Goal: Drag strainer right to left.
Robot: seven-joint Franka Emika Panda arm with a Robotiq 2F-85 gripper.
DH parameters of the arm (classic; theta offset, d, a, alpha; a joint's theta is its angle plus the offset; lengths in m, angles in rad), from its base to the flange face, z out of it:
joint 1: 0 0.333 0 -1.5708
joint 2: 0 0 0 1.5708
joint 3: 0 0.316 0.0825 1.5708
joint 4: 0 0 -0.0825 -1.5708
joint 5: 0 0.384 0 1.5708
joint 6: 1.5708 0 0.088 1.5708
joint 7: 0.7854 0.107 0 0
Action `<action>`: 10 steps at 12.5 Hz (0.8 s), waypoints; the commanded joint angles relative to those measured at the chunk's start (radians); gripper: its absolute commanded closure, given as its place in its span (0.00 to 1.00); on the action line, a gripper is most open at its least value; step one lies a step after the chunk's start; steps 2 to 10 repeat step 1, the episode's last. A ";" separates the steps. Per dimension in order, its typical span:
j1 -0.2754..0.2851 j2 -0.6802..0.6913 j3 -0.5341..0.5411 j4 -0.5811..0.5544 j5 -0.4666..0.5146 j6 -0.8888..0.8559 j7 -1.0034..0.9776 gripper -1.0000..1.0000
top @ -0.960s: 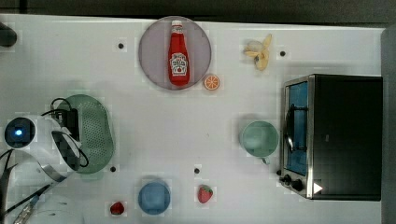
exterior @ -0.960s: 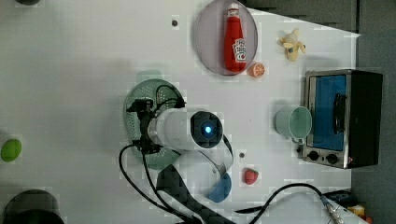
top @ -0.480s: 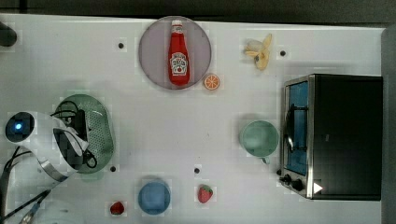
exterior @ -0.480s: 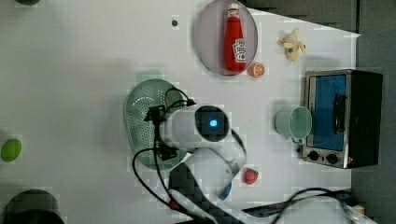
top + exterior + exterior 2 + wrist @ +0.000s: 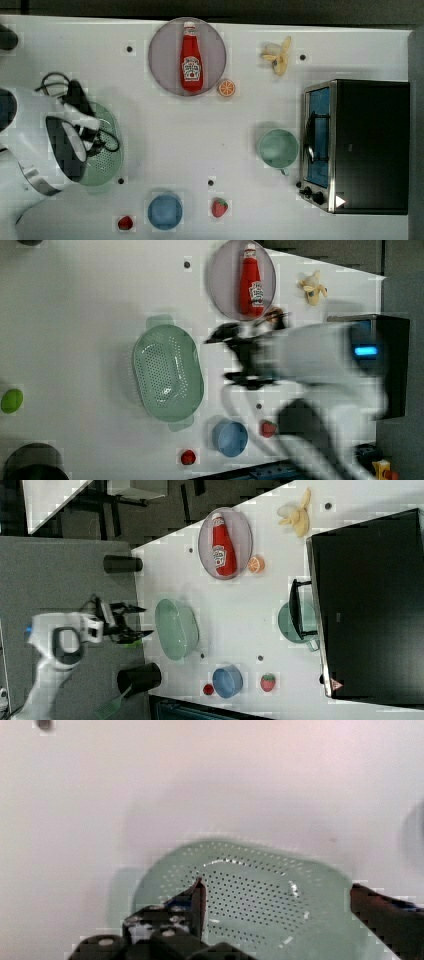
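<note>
The strainer [image 5: 107,160] is a pale green oval colander with a dotted bottom, resting on the white table at the top view's left. In the left view the strainer [image 5: 167,372] lies fully uncovered. My gripper [image 5: 137,621] hangs open above it, raised off the table, with nothing between its fingers. In the left view the gripper [image 5: 226,356] stands to the strainer's right. In the wrist view the strainer [image 5: 260,885] lies below, with one dark fingertip [image 5: 199,892] over its near rim and the other at the picture's edge.
A grey plate [image 5: 165,45] holds a ketchup bottle [image 5: 190,62], with an orange slice [image 5: 226,88] beside it. A green cup [image 5: 277,148] sits next to the toaster oven [image 5: 370,145]. A blue bowl [image 5: 164,211], strawberries and a banana [image 5: 277,55] also lie on the table.
The arm has lifted up and away from the strainer, shifting to the left view's right and uncovering it. The strainer has stayed where it was. The fingers remain open.
</note>
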 commanded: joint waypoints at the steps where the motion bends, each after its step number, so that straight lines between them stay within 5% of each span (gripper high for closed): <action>1: -0.023 -0.170 -0.139 0.041 -0.002 -0.104 -0.261 0.00; 10: -0.023 -0.170 -0.139 0.041 -0.002 -0.104 -0.261 0.00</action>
